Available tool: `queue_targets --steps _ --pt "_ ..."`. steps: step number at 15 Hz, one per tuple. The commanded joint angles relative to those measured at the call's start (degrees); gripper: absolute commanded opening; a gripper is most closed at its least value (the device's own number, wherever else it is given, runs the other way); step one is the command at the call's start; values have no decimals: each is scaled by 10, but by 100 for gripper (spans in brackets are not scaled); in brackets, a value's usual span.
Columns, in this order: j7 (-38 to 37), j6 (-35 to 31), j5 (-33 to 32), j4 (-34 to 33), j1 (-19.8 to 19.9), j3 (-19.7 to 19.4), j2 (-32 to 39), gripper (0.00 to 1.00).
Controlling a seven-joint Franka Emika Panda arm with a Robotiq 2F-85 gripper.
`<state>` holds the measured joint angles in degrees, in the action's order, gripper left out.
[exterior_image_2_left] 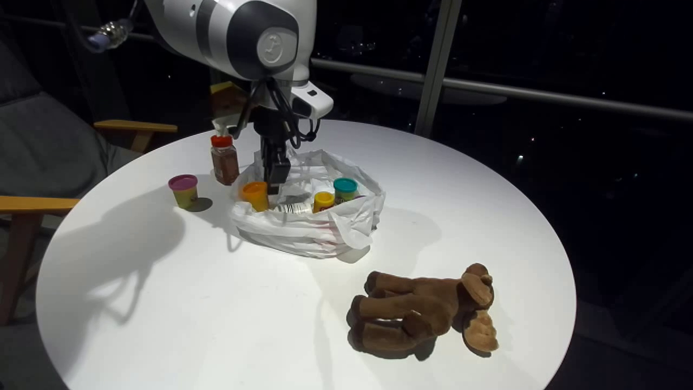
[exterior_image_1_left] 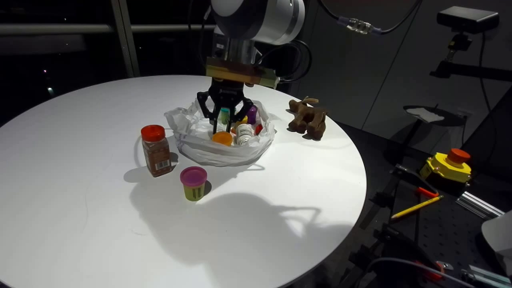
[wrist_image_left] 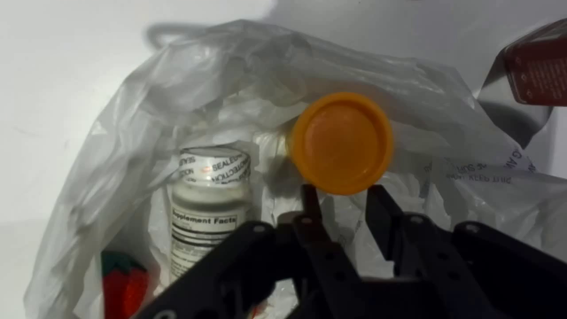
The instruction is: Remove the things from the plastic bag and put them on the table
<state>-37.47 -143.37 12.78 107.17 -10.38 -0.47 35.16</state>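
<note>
The crumpled whitish plastic bag lies spread on the table. My gripper points down into it, fingers partway apart at the near edge of an orange-lidded tub. Both tips meet that lid's rim; whether they grip it I cannot tell. Also in the bag are a white bottle, a yellow tub, a teal-lidded tub, a purple piece and a red piece with green top. Outside it, the brown plush animal, red-lidded jar and pink-lidded tub rest on the tabletop.
The jar and pink-lidded tub stand close beside the bag. A chair sits past the table's rim in an exterior view. Off the tabletop are a yellow box with a red button and a camera on a stand.
</note>
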Motion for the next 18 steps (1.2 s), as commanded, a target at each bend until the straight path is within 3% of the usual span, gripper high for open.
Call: queue_targets --steps 1,6,7,9,16,17,18 --pt "-19 -7 -8 38 -8 -13 -68 2" --pt "-68 -1 -78 63 -34 -33 -139 4" --pt "-75 3 -89 63 -34 -30 -142 27" --pt "-75 7 -94 62 -29 -19 -134 35" --pt "-51 20 -77 36 -26 7 -64 93" --pt "-52 23 -78 31 -26 7 -54 99" --pt "-52 24 -79 28 -27 7 -45 100"
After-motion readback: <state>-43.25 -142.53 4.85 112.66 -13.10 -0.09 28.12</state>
